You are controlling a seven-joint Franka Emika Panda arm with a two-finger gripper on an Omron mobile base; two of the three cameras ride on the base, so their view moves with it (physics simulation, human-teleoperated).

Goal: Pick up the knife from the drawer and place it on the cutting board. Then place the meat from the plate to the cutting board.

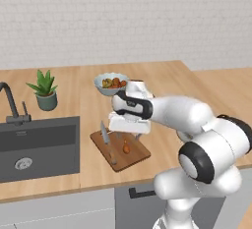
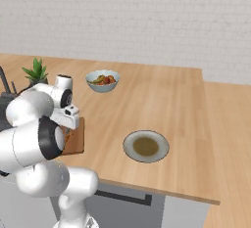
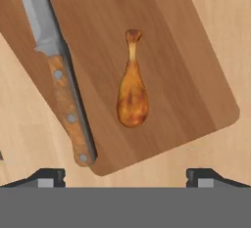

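The reddish-brown cutting board [image 3: 181,65] lies on the wooden counter, right of the sink [image 1: 39,147]. On it rests the knife [image 3: 61,80], grey blade and brown handle, along one long side. The meat [image 3: 132,95], a small orange-brown drumstick, lies at the board's middle, apart from the knife. My gripper [image 3: 125,177] hangs open just above the board with nothing between its fingers. From the left base the gripper [image 1: 128,134] stands over the board [image 1: 138,157], knife [image 1: 106,139] and meat [image 1: 126,149]. The pale grey plate [image 2: 128,144] sits bare to the right. The drawer below the counter is closed.
A fruit bowl [image 1: 111,83] stands behind the board. A potted plant [image 1: 45,91] and a dark faucet [image 1: 12,105] are at the back left by the sink. The counter's front edge runs just below the board.
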